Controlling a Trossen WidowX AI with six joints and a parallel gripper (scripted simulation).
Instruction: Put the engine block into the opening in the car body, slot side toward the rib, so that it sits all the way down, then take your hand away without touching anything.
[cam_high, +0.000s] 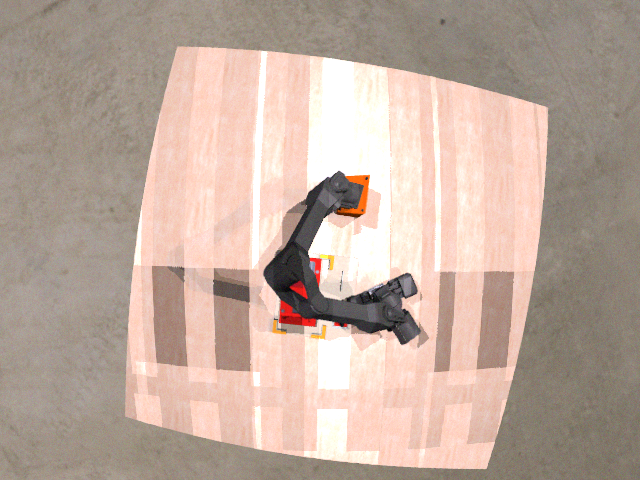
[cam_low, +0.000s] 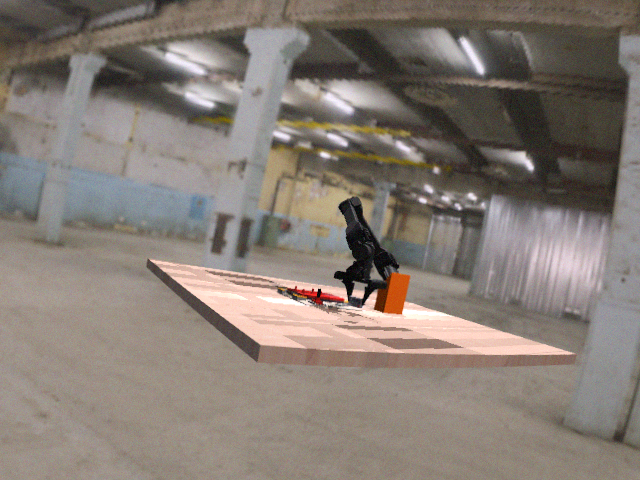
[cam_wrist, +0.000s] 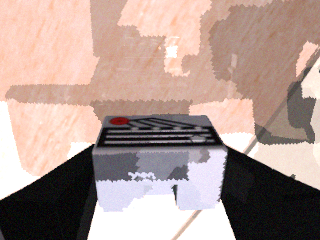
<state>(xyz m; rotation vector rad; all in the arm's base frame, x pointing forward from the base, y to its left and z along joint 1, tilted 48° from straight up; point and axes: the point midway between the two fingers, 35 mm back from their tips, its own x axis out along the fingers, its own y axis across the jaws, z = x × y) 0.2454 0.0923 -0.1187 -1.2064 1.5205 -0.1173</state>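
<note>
The engine block (cam_low: 355, 302) (cam_wrist: 160, 162) is grey, with black stripes and a red dot on top and a notch low in the side facing the wrist camera. My gripper (cam_low: 357, 300) is shut on it, with one black finger against each end in the wrist view. The block is at table level, beside the car body; any small gap beneath it cannot be told. The red car body (cam_high: 298, 321) (cam_low: 332, 297) lies to the left of the gripper in the top view, partly under the arm. Its opening and rib cannot be made out.
A tall orange block (cam_high: 365, 192) (cam_low: 395, 293) stands at the arm's base. Yellow corner marks (cam_high: 318, 334) lie around the car body. A small red part (cam_high: 340, 324) lies to its right. The arm's elbow passes over the car body.
</note>
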